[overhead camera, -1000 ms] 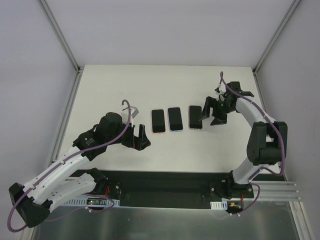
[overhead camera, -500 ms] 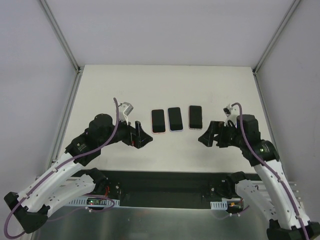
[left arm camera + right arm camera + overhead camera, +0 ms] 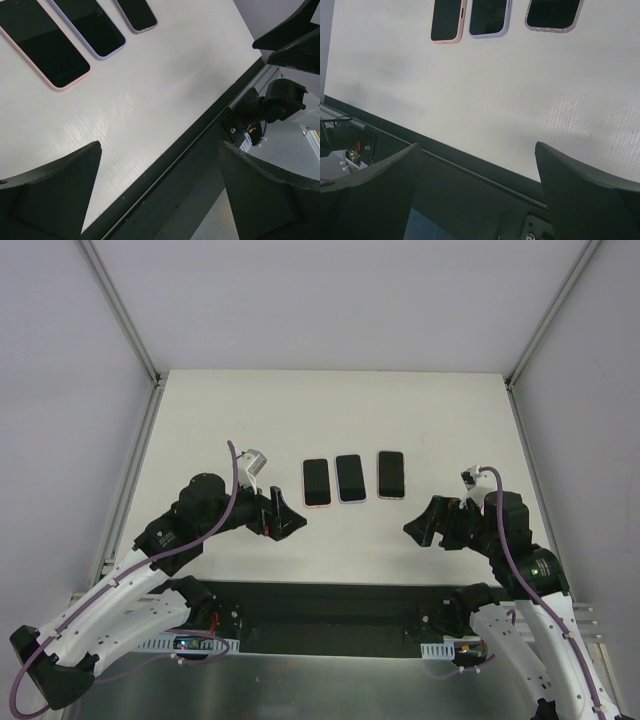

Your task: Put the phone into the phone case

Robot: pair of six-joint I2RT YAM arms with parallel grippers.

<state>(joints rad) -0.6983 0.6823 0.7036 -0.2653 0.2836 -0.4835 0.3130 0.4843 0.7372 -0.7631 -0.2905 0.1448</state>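
Three flat slabs lie side by side mid-table, each a dark face inside a coloured rim: pink, lavender and clear-pinkish. I cannot tell which is a bare phone and which a phone case. My left gripper hangs open near the table's front edge, left of and nearer than the pink one. My right gripper is open too, nearer than and right of the clear-rimmed one. Both wrist views show wide, empty jaws over the table's front edge.
A black base rail runs along the near table edge, with the right arm's mount on it. White walls and aluminium posts close in the back and sides.
My right arm has drawn back from the clear-rimmed slab to the near right, its gripper opening wider. My left arm has risen slightly. The three slabs have not moved.
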